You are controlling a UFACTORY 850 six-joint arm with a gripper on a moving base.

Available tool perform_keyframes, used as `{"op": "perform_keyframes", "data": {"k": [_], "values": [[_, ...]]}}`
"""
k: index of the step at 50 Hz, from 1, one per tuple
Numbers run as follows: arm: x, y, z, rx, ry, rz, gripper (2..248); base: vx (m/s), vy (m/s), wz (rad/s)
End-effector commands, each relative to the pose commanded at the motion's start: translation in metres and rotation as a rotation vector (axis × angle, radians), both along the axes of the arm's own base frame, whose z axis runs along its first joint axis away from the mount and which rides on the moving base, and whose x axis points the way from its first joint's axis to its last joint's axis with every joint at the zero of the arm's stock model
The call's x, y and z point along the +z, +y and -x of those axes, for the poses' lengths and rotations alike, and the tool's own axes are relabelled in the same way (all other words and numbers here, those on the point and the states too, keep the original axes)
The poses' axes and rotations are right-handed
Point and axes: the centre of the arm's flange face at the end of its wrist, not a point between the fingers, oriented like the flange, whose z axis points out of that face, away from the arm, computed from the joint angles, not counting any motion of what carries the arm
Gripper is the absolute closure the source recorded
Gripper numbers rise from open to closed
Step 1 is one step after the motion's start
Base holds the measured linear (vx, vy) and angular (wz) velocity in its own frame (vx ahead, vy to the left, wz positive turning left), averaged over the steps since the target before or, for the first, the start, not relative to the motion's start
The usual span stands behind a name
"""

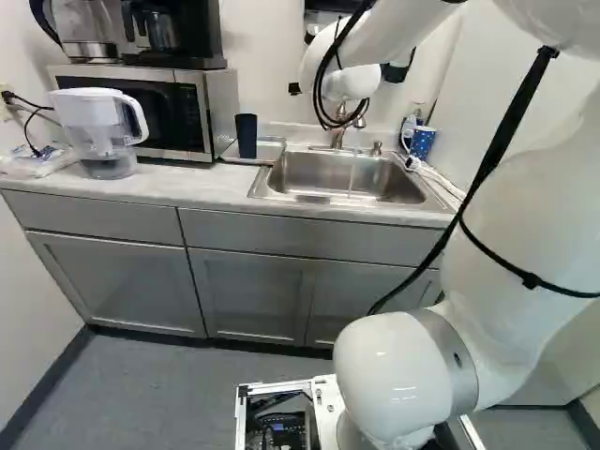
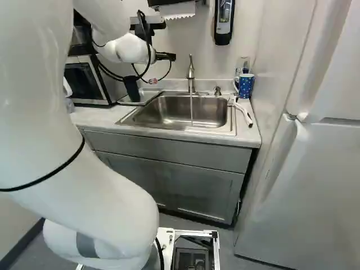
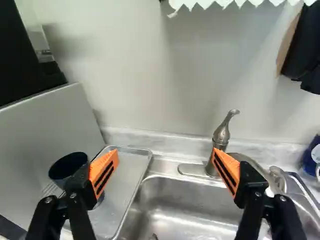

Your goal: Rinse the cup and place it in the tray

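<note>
Pincer [image 2: 167,56] released, its orange pads [image 3: 103,169] spread wide apart; whether the left one touches the dark cup [image 3: 68,167] is hard to tell. That cup stands in the metal tray [image 3: 127,172], left of the sink [image 1: 342,178]. Only the base views show water [image 2: 192,111] running; the left one alone shows a whole pitcher [image 1: 97,127].

The pale table [image 1: 211,190] holds 1 steel sink [image 2: 163,115]. Just left of the sink lies a tray [image 3: 131,175]; farther left stand the microwave [image 1: 195,117], pitcher [image 1: 98,131] and bag [image 1: 33,163]. Right of it: mug [image 2: 246,85], white tube [image 2: 243,111].
</note>
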Motion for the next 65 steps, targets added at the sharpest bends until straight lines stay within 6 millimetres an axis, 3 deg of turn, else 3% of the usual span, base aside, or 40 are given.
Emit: {"op": "perform_keyframes", "data": {"k": [20, 34, 65], "values": [[0.020, -0.028, -0.009, -0.055, -0.038, 0.000, 3, 0.000, 0.000, 0.000], [0.036, -0.038, -0.034, -0.072, -0.066, 0.000, 3, 0.000, 0.000, 0.000], [0.034, -0.052, -0.092, -0.092, -0.073, 0.001, 3, 0.000, 0.000, 0.000]]}}
